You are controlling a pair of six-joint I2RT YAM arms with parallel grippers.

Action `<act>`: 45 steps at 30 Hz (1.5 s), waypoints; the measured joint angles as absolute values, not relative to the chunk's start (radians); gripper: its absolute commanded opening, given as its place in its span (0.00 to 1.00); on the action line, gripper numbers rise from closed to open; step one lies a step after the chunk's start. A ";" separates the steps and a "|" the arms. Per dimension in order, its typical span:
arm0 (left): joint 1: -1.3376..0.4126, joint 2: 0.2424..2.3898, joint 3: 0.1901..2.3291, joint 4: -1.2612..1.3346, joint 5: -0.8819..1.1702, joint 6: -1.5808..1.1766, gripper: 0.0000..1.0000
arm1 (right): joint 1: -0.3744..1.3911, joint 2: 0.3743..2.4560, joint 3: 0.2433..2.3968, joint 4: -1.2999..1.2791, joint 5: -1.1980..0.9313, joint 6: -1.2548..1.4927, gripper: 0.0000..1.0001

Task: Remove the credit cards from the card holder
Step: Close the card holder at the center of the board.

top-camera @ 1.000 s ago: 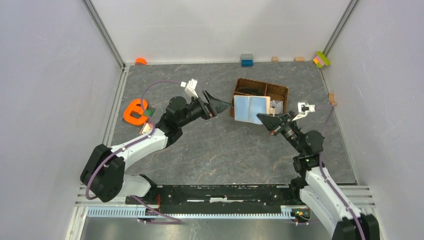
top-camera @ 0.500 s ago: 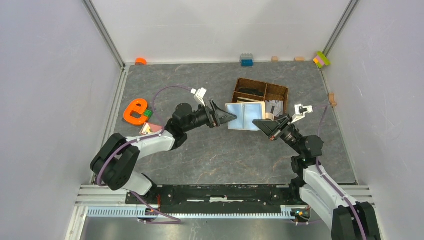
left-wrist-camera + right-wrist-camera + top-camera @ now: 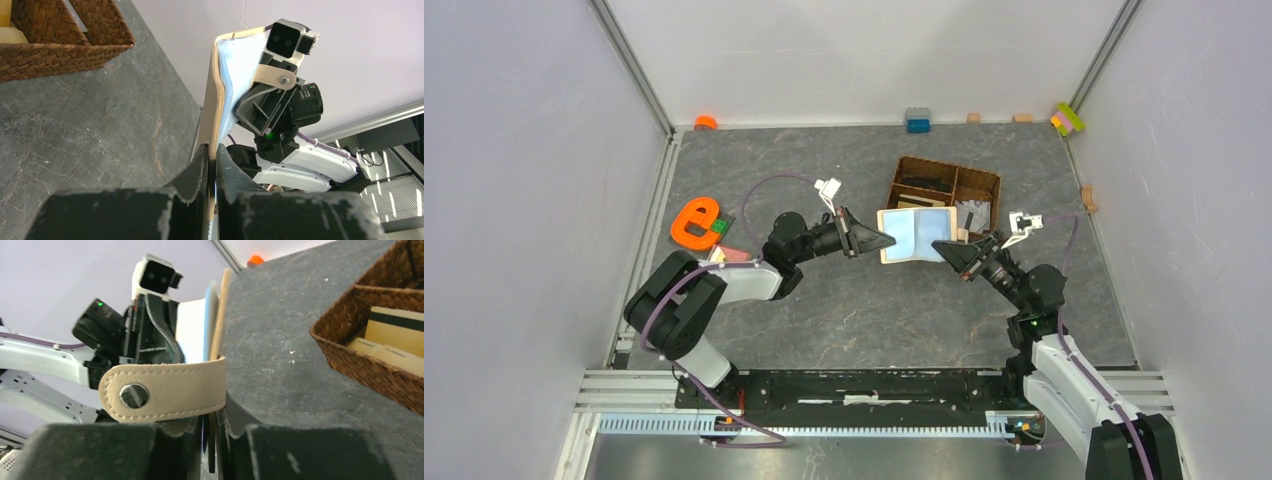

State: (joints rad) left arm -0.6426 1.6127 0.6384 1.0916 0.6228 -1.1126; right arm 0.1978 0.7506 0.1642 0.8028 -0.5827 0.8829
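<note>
The left claw (image 3: 879, 238) was closed on the left edge of the card holder (image 3: 915, 234), its fingertips pinching the beige cover. Just right of that claw the holder lay open like a book, seemingly held off the table. Its pale grey-blue clear sleeves faced up inside a tan rim. The right claw (image 3: 944, 247) was closed on the holder's lower right corner, with the closing tab (image 3: 165, 390) and its round snap draped over one finger. Just beyond the right claw sat a wicker basket (image 3: 979, 185) holding what looked like cream credit cards (image 3: 400, 337).

The step appeared to be steadying the opened holder between both claws. Next, one claw would probably need to let go, pinch a card's exposed edge and slide it along its sleeve. No card edge in the sleeves showed clearly.
</note>
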 measured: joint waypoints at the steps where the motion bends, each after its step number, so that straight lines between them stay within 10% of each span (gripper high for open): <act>1: -0.643 1.605 0.638 1.083 0.622 -1.110 0.06 | 0.198 0.752 0.164 0.789 -0.581 0.871 0.28; 16: -0.617 1.515 0.638 0.809 0.541 -0.996 0.04 | 0.200 0.736 0.179 0.633 -0.542 0.749 0.00; 35: -0.659 1.596 0.684 0.852 0.629 -0.991 0.05 | 0.334 0.979 0.217 0.802 -0.645 0.799 0.00; 41: -0.659 1.602 0.725 0.741 0.603 -0.971 0.47 | 0.338 0.965 0.257 0.676 -0.607 0.732 0.00; 45: -0.662 1.602 0.837 0.459 0.505 -0.873 0.55 | 0.344 0.966 0.327 0.482 -0.517 0.640 0.00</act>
State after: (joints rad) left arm -0.6617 1.6016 0.8371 0.4587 0.5045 -0.8730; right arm 0.3443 0.9665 0.3271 0.4824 -0.5167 0.6399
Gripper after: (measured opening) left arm 0.507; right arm 0.021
